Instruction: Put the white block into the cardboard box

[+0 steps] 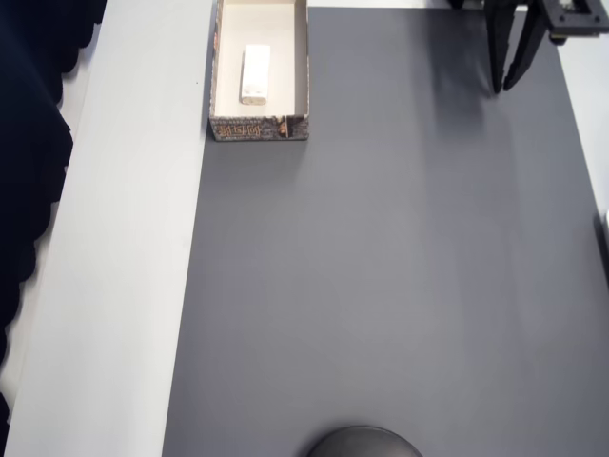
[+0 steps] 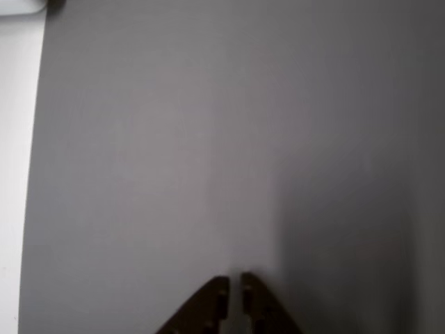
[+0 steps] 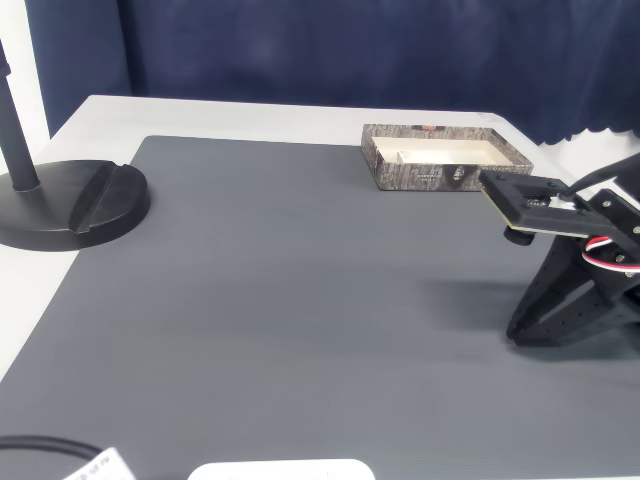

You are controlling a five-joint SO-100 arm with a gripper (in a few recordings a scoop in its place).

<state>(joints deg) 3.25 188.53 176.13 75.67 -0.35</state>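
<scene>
In the overhead view, a dark blue curtain (image 1: 29,143) is seen along the left edge, followed by a pale white tabletop (image 1: 124,248) and then a large dark grey mat (image 1: 381,267) that covers most of the surface. At the upper left corner of the mat, the shallow open-topped cardboard box with a cream-white inside and dark printed outer walls (image 1: 260,126) is placed. The small plain white rectangular block (image 1: 255,73) is seen lying flat on the floor of that box, roughly in its middle, with its long side running along the length of the box. A round dark base (image 1: 364,443) is cut off by the bottom edge. Well apart from the box, at the upper right, the black two-finger gripper (image 1: 503,88) is held above bare mat, its fingertips drawn close together with only a narrow slit between them and nothing pinched.

In the wrist view, the same narrow slit is shown between the dark fingertips (image 2: 221,296), over empty grey mat.

In the fixed view, a black round stand (image 3: 70,205) is seen at the left, the box at the far edge of the mat, and the arm at the right.
</scene>
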